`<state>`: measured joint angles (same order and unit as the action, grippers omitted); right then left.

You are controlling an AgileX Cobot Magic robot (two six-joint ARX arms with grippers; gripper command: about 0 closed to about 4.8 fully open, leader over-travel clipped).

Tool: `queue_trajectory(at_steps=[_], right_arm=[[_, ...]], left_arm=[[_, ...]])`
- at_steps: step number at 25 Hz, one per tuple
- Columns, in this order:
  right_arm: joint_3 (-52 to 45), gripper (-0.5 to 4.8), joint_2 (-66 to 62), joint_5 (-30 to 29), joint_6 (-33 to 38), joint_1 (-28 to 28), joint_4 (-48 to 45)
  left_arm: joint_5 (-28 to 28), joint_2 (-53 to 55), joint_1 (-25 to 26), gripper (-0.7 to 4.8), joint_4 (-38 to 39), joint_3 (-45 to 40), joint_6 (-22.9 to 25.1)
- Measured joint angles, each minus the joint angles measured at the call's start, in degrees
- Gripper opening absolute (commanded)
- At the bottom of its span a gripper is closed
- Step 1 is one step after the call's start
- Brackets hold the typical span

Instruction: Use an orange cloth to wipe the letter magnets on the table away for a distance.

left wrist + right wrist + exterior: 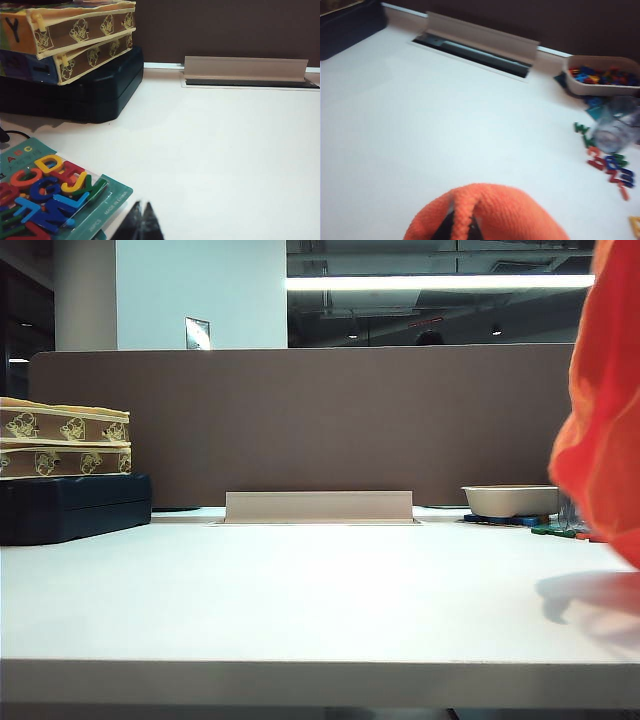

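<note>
Start at the left: your left gripper (pixel 141 222) hangs idle above the table's (pixel 300 600) front-left area, its fingertips pressed together on nothing, beside a carded pack of letters (pixel 45 195). That arm has no part yet, I'd judge. At the right edge, your right gripper (pixel 461 226) is pinching the orange cloth (pixel 603 410), which hangs clear of the table. The loose letter magnets (pixel 607 165) lie near the back-right corner, beside a clear cup (pixel 616 131) and a tray (pixel 602 80).

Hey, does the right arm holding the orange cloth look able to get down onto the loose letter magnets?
Probably yes: the right claw holds the cloth above bare table; only a clear cup stands among the magnets.
</note>
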<state>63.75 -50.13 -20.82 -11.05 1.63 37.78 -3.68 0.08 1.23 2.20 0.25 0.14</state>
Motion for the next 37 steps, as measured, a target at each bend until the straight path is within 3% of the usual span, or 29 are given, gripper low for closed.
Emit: queue_trajectory(at_steps=[8, 14, 17, 24, 27, 33, 37], right_arm=[[-0.37, -0.09, -8.22, -0.26, 0.07, 11.06, -3.96], [-0.39, -0.09, -17.66, -0.28, 0.07, 15.89, -5.46], [-0.44, -0.08, -21.09, -0.35, 0.04, 16.63, -5.66], [-0.46, 0.59, -28.24, -0.85, 0.04, 16.66, -8.66], [-0.46, 1.25, -30.6, -0.9, 0.02, 16.68, -9.03], [-0.66, 1.72, -30.77, -0.96, 0.02, 16.66, -9.01], [-0.66, 1.76, -30.16, -1.01, 0.04, 16.66, -8.79]], left_arm=[[0.0, 0.0, 0.0, -0.05, 0.02, 0.0, 0.0], [-0.02, 0.0, 0.0, -0.05, 0.02, 0.0, 0.0], [-0.02, 0.0, 0.0, -0.05, 0.02, 0.0, 0.0], [-0.02, 0.0, 0.0, -0.05, 0.63, 0.0, 0.0], [-0.02, 0.0, 0.0, -0.05, 0.68, 0.0, 0.0], [-0.02, 0.02, 0.0, -0.05, 2.08, 0.0, 0.0], [-0.02, 0.02, 0.0, -0.05, 2.14, 0.0, 0.0]])
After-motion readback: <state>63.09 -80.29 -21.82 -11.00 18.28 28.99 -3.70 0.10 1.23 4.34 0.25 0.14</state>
